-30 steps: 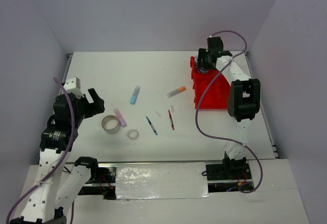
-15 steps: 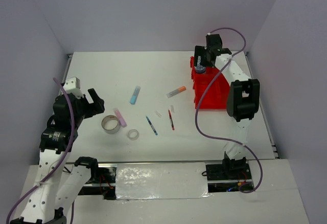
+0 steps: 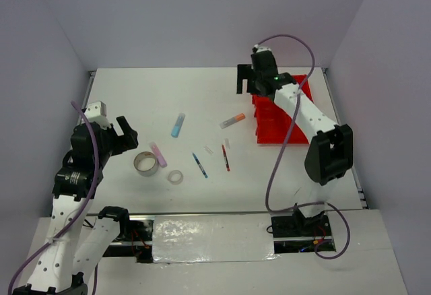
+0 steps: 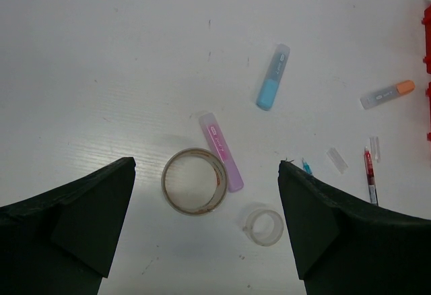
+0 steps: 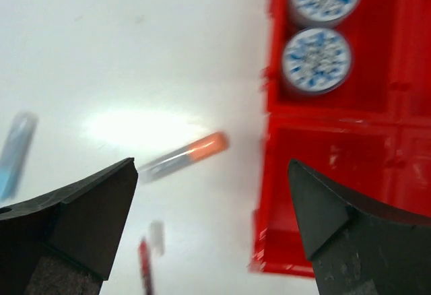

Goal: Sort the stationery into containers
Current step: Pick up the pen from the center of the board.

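Note:
The red tray stands at the right. Two blue-patterned tape rolls lie together in one compartment of the tray. My right gripper is open and empty, just left of the tray's far corner, above the orange-capped stick. My left gripper is open and empty, hovering over the large tape ring, the small clear ring and the pink stick. The blue stick, blue pen and red pen lie mid-table.
Two small clear caps lie between the pens and the orange-capped stick. White walls close in the table at the back and both sides. The right arm's purple cable arcs above the tray.
My right gripper has moved left off the tray's far compartment and now hangs over the table beside it. The left arm has not moved.

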Controlling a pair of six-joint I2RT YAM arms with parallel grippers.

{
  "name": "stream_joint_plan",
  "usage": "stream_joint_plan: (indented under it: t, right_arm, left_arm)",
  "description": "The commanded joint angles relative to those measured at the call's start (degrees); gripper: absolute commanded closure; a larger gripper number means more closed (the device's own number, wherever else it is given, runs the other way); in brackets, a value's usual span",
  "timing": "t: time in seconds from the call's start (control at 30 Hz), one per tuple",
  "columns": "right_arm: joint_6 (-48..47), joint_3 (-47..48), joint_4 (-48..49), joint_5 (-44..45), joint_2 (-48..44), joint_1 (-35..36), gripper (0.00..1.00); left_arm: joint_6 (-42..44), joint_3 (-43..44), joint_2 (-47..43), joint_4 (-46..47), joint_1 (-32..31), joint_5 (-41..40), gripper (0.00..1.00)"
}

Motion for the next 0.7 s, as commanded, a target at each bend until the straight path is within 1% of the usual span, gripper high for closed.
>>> stream_joint_plan:
  t: [0.0, 0.07, 0.1, 0.2, 0.23, 0.3, 0.33, 0.4, 0.43, 0.47, 0.6, 0.67]
  right_arm:
    - [2.2, -6.1, 3.9, 4.5, -8.2, 8.4, 0.0]
    - [2.7, -9.4, 3.4, 4.2, -9.9, 11.7, 0.0]
    - [3.4, -10.3, 2.7, 4.4, -10.2, 14.7, 0.0]
    - [5.4, -16.9, 4.4, 3.5, -12.7, 18.5, 0.03]
    - [6.0, -20.9, 5.2, 2.6, -14.2, 20.6, 0.07]
    - [7.2, -24.7, 6.6, 1.9, -15.3, 22.3, 0.12]
    - [7.5, -27.5, 6.7, 1.4, -15.8, 23.3, 0.21]
    - [8.7, -29.7, 6.1, 1.4, -15.9, 24.2, 0.34]
    - [9.0, -31.4, 5.8, 1.1, -15.8, 25.0, 0.39]
    - [9.6, -32.1, 5.7, 0.4, -15.7, 25.4, 0.41]
    - [10.4, -34.0, 4.6, -0.8, -13.2, 27.7, 0.42]
    - [10.4, -34.7, 5.2, -1.8, -12.3, 27.9, 0.45]
  left_arm:
    - [1.4, 0.5, 0.4, 2.5, -0.2, 0.5, 0.01]
    - [1.3, 0.6, 0.8, 2.4, -0.2, 0.4, 0.01]
    - [1.3, 0.7, 1.0, 2.3, -0.2, 0.3, 0.01]
    - [1.0, 0.8, 1.4, 1.9, -0.3, -1.0, 0.01]
    - [0.9, 0.8, 1.5, 1.8, -0.2, -1.3, 0.01]
    - [0.8, 0.9, 1.7, 1.7, -0.2, -1.6, 0.01]
    - [0.7, 0.9, 1.9, 1.7, -0.3, -1.6, 0.01]
    - [0.8, 0.9, 2.1, 1.7, -0.2, -1.3, 0.01]
    - [0.9, 1.0, 2.1, 1.7, -0.2, -1.2, 0.01]
    - [0.9, 0.9, 2.1, 1.7, -0.2, -1.2, 0.01]
    - [1.0, 0.7, 1.5, 1.8, -0.2, -1.1, 0.01]
    - [1.0, 0.7, 1.4, 1.8, -0.2, -1.0, 0.01]
